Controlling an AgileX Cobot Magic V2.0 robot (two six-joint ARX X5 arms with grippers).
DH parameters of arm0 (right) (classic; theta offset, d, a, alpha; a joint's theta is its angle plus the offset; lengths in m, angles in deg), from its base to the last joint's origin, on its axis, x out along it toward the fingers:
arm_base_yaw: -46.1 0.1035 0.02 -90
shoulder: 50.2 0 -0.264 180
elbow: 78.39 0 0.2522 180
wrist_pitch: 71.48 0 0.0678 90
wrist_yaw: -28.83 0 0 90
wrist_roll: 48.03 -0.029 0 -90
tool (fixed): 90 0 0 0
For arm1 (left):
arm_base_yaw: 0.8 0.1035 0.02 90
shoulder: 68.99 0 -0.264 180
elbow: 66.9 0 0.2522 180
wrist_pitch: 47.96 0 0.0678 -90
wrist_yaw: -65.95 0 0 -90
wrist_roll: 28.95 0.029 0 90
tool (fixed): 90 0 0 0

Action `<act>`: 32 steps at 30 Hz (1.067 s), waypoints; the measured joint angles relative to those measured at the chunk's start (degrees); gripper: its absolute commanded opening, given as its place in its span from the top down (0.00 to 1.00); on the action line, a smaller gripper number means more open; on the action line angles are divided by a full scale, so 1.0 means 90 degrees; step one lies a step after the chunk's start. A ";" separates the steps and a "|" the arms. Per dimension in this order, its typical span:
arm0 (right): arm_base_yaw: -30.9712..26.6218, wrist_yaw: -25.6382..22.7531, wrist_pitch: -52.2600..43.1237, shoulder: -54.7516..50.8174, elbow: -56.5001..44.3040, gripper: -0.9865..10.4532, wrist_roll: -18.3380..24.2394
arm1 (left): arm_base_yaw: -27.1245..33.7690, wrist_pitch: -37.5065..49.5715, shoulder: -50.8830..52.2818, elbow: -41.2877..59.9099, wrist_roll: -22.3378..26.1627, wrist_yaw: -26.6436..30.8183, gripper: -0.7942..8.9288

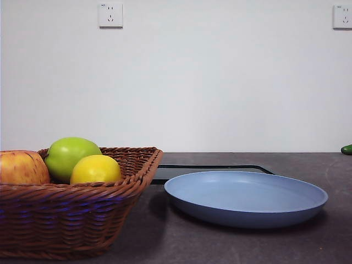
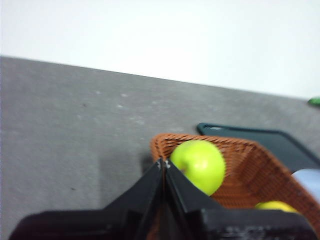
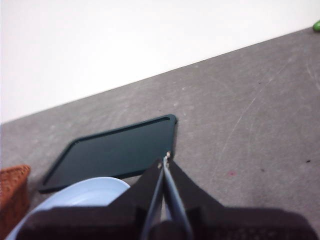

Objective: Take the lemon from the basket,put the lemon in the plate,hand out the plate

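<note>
The lemon (image 1: pixel 95 169) lies in the brown wicker basket (image 1: pixel 71 214) at the front left, beside a green apple (image 1: pixel 70 155) and a red-yellow apple (image 1: pixel 22 168). The light blue plate (image 1: pixel 246 198) sits empty to the basket's right. In the left wrist view my left gripper (image 2: pixel 164 164) is shut and empty short of the basket (image 2: pixel 250 170), on its near side; a sliver of the lemon (image 2: pixel 276 205) shows. In the right wrist view my right gripper (image 3: pixel 165 159) is shut and empty short of the plate (image 3: pixel 80 195). Neither arm shows in the front view.
A flat black tray (image 1: pixel 212 171) lies behind the plate; it also shows in the right wrist view (image 3: pixel 112 152). A small green object (image 1: pixel 347 149) sits at the far right of the table. Two wall sockets are on the white wall behind.
</note>
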 measured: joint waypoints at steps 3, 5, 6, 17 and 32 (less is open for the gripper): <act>0.0000 0.0015 0.0002 0.0000 0.0002 0.91 -0.0228 | 0.0000 0.0000 -0.0002 0.0000 -0.0580 -0.0005 0.91; 0.0000 0.0017 0.0061 0.0000 0.0005 0.91 -0.0367 | 0.0000 -0.0015 0.0000 -0.0005 -0.0889 -0.0010 0.91; 0.0002 0.0017 0.0194 0.0002 0.0029 0.91 -0.0454 | 0.0000 -0.0097 0.0000 -0.0015 -0.1003 -0.0010 0.91; 0.0002 0.0015 0.1746 0.0945 0.1637 0.91 -0.0797 | 0.0000 -0.1843 -0.0855 -0.1834 -0.1265 -0.0085 0.91; 0.0000 0.0022 0.3121 0.3759 0.4286 0.91 0.0206 | -0.0029 -0.2805 -0.3905 -0.4357 -0.0245 -0.1185 0.91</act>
